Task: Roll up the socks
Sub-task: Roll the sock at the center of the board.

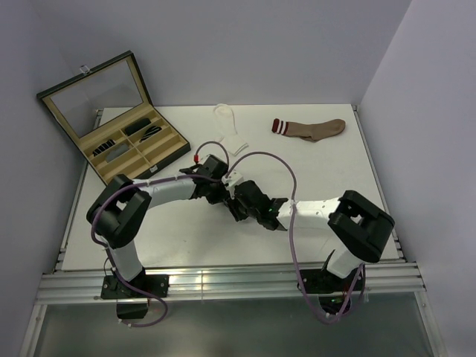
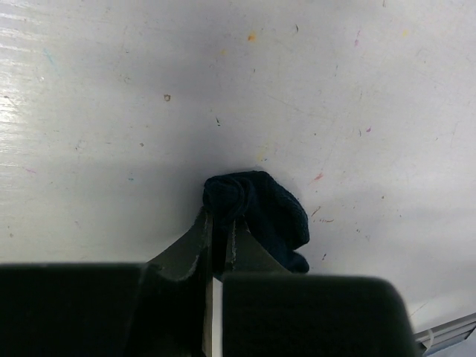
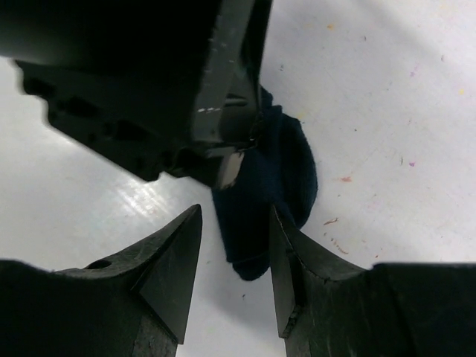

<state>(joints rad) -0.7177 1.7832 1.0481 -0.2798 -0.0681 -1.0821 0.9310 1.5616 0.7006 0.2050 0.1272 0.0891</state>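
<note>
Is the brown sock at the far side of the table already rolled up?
No, the brown sock lies flat and stretched out.

Fixed high behind both arms, the top camera looks down on the whole table (image 1: 186, 238). Each wrist camera peers past its own fingers, close above the tabletop. Both close views share the navy sock (image 2: 256, 212) at mid-table; the right wrist view also catches the left gripper (image 3: 239, 152).

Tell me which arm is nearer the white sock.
Left. The left arm passes just in front of the white sock; the right arm comes in farther off, from the near right.
</note>
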